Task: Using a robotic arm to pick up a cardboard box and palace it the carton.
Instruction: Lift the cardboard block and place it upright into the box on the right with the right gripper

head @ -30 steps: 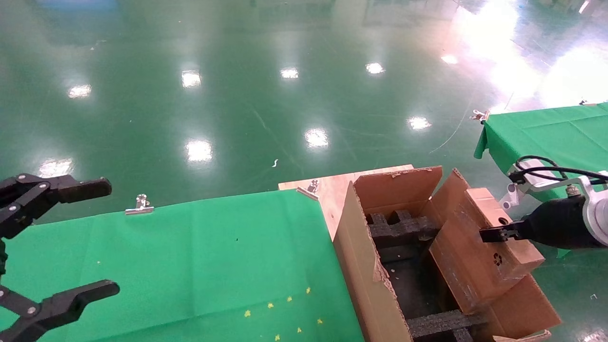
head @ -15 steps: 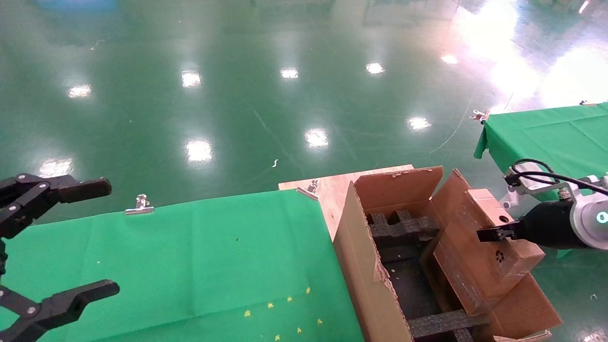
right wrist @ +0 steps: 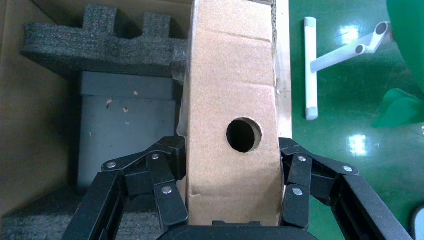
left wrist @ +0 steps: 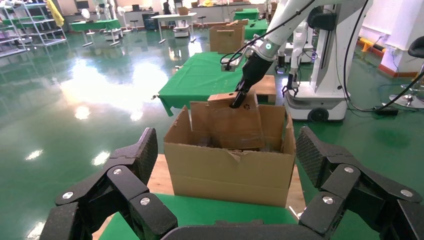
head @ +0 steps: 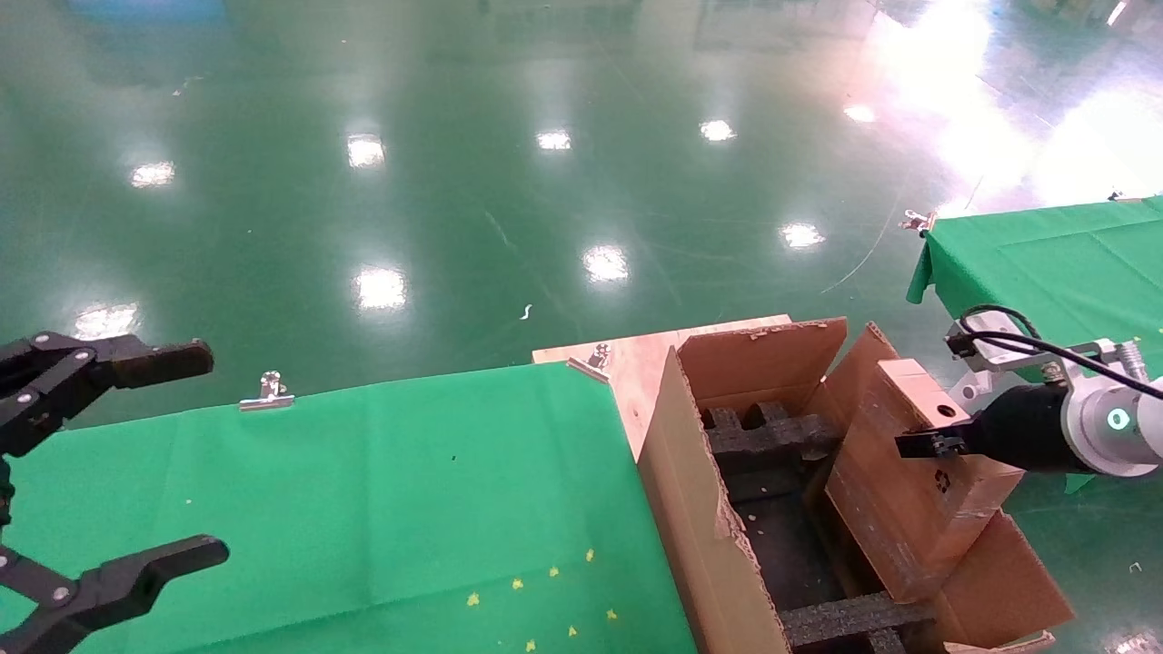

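The robotic arm, white-silver with a green ring light, reaches in from the right. Its right gripper is shut on the cardboard box, one finger on each broad side. The box hangs tilted over the right part of the open carton, its round hole facing up. In the right wrist view the box fills the space between the fingers of the right gripper, above black foam inserts. My left gripper stands open and holds nothing at the far left over the green table.
The carton stands on a wooden board beside the green-clothed table, which has a metal clip on its far edge. A second green table is at the right. A white tube frame lies on the floor.
The right gripper has carried the cardboard box a little to the left and down, farther over the carton's opening. The left arm has not moved.
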Controlling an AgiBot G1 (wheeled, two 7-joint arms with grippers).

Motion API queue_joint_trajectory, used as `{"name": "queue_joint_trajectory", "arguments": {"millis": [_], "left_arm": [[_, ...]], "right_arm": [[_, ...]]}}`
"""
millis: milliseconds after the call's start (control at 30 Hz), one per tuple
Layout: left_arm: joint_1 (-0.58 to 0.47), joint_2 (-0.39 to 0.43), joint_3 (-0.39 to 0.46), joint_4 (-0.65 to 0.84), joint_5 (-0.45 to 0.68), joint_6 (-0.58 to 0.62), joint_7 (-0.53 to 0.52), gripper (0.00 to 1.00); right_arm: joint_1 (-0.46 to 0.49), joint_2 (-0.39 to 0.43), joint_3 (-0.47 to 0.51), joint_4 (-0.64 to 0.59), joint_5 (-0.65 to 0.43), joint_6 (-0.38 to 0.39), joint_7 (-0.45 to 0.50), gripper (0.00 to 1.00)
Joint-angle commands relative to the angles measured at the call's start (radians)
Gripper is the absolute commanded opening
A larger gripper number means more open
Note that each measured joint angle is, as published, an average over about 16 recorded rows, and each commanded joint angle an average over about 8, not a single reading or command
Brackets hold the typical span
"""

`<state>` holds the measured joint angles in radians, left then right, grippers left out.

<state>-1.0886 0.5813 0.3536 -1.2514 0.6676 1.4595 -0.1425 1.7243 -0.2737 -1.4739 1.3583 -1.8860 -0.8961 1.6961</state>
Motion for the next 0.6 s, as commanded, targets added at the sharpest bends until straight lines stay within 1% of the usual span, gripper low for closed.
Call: {"name": "queue_joint_trajectory", "arguments": {"millis": [33,600], "left_arm": [[0.0,0.0,0.0,0.0,0.0,0.0,0.0,1.0],[0.0,0.0,0.0,0.0,0.0,0.0,0.0,1.0]], "right_arm": [[-0.005,-0.003,-0.002,0.0,-0.009,0.009,0.006,0.0],[-0.04,-0.021,-0.018,0.0,-0.087,0.07,0.064,0.0]]}}
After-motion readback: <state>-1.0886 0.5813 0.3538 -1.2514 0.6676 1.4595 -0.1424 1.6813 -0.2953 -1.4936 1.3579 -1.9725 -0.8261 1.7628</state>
